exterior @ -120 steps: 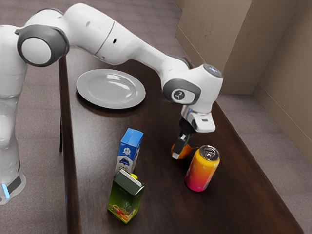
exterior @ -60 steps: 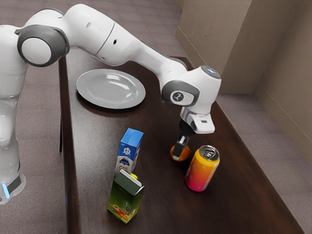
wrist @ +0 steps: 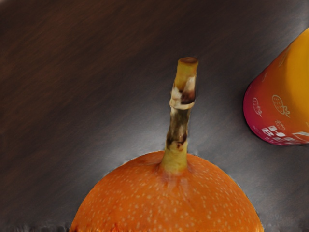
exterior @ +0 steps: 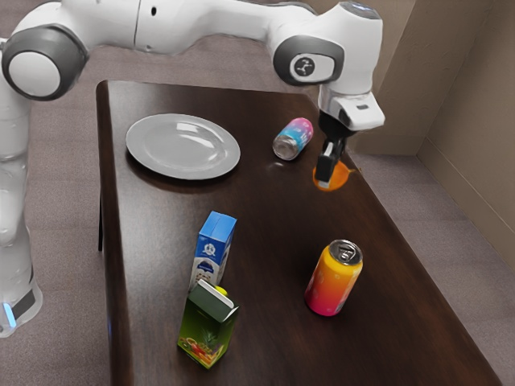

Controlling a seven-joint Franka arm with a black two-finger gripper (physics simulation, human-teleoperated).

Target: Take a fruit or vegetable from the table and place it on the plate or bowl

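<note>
My gripper (exterior: 327, 172) is shut on a small orange fruit (exterior: 341, 176) and holds it in the air above the table's far right part. In the wrist view the fruit (wrist: 169, 203) sits just under the hand, speckled orange with a tall brown-yellow stem. The grey plate (exterior: 183, 145) lies on the dark table at the exterior view's far left, well apart from the gripper.
A pink-and-blue can (exterior: 292, 138) lies on its side just left of the gripper. An orange-red can (exterior: 334, 277) stands nearer the front, seen too as the can (wrist: 285, 96) below the hand. A blue milk carton (exterior: 214, 248) and a green juice carton (exterior: 208, 323) stand front left.
The gripper closed on the fruit beside the orange can, then lifted it up and toward the table's far side. The lying pink-and-blue can has come into sight.
</note>
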